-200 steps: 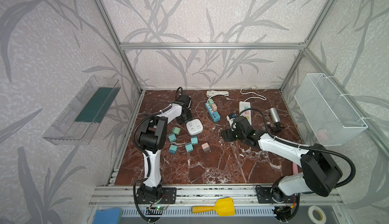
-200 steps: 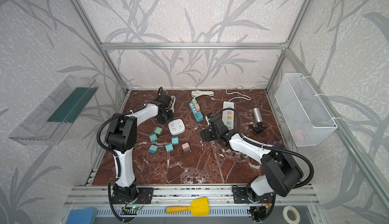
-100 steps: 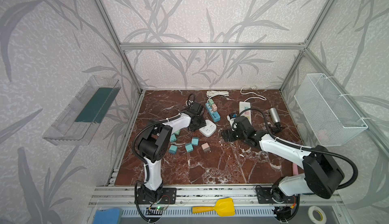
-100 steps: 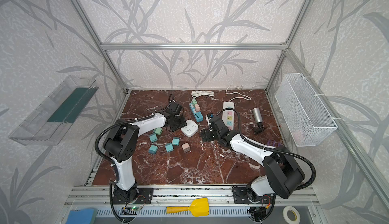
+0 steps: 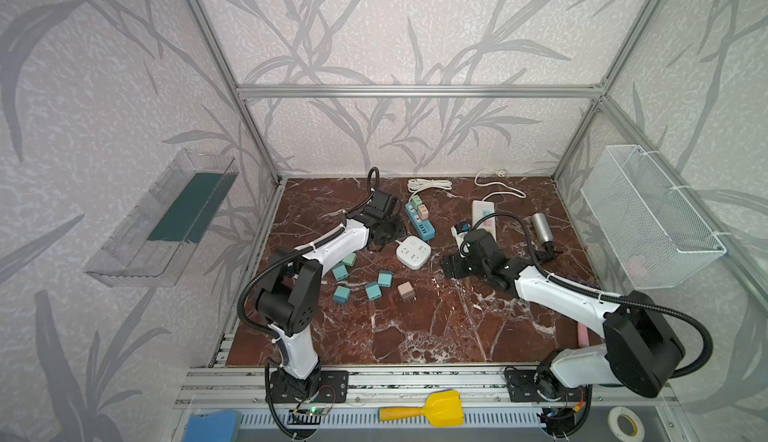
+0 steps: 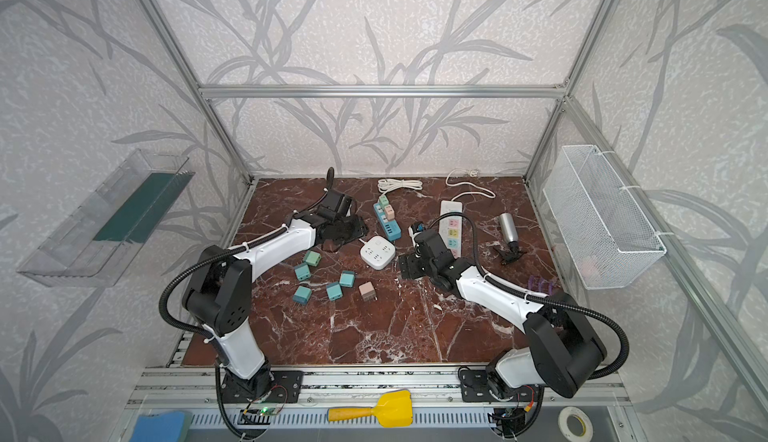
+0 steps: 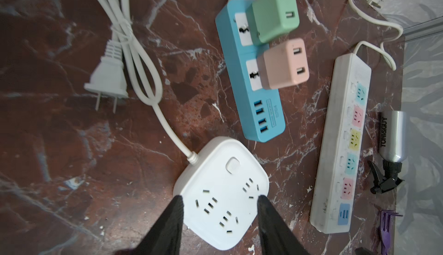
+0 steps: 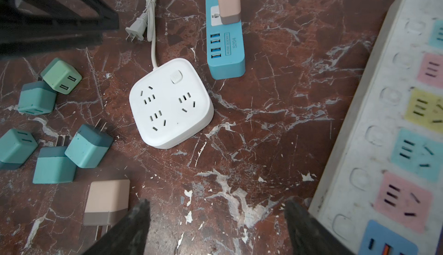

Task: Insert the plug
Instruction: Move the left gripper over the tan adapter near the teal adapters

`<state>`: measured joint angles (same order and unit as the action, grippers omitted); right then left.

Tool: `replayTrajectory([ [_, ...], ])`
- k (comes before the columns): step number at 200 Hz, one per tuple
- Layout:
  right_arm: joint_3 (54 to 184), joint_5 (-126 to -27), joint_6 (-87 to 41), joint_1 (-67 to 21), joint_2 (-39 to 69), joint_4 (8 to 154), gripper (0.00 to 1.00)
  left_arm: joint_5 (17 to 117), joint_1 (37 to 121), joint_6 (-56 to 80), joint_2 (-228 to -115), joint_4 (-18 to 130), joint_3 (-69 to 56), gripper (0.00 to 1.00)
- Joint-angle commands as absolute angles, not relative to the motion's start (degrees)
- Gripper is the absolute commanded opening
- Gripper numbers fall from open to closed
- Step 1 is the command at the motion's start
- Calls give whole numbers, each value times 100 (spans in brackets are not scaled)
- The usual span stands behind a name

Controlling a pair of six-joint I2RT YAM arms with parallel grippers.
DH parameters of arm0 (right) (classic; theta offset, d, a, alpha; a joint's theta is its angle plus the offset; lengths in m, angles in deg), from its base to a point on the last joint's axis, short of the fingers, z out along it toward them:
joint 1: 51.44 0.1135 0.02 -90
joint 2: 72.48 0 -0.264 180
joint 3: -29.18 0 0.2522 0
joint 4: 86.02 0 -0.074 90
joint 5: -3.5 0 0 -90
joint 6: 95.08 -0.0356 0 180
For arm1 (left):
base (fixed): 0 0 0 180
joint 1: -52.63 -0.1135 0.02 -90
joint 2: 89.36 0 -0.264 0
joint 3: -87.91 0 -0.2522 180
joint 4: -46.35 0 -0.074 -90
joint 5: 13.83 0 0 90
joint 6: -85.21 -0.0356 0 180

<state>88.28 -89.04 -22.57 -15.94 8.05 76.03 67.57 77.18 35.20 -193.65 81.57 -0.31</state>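
A white square socket block (image 5: 413, 252) (image 6: 377, 252) (image 8: 170, 103) lies mid-floor with its outlets empty. My left gripper (image 5: 390, 234) (image 7: 220, 198) hovers just behind it, open, the block (image 7: 223, 170) showing below between the fingers and not gripped. A pink plug (image 5: 405, 291) (image 8: 107, 201) and several teal plugs (image 5: 373, 291) (image 8: 88, 148) lie loose in front of the block. My right gripper (image 5: 451, 265) (image 8: 215, 206) is open over bare marble to the right of the block, with the pink plug beside one finger.
A blue power strip (image 5: 419, 222) (image 7: 251, 112) with a green and a pink plug in it lies behind the block. A long white strip (image 5: 484, 215) (image 8: 383, 122) lies close beside my right gripper. A spray bottle (image 5: 542, 228) lies at the right, and a coiled white cord (image 7: 124, 50) at the back.
The white socket block has slid right towards the middle with my left gripper, which has since risen. The right arm has stayed put.
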Motion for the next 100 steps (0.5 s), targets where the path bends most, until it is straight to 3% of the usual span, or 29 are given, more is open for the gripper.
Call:
replayTrajectory([
  [1,8764,-9014,-2214,-1620,662,7592,87,6612,7258,3013,-19915,8727,828,48],
  [53,8789,-9045,-2180,-1618,738,7582,87,6254,7069,2292,-21553,9587,2929,46],
  [100,8811,-9028,-2160,-1618,828,7566,87,6117,6902,2281,-22609,9934,3840,44],
])
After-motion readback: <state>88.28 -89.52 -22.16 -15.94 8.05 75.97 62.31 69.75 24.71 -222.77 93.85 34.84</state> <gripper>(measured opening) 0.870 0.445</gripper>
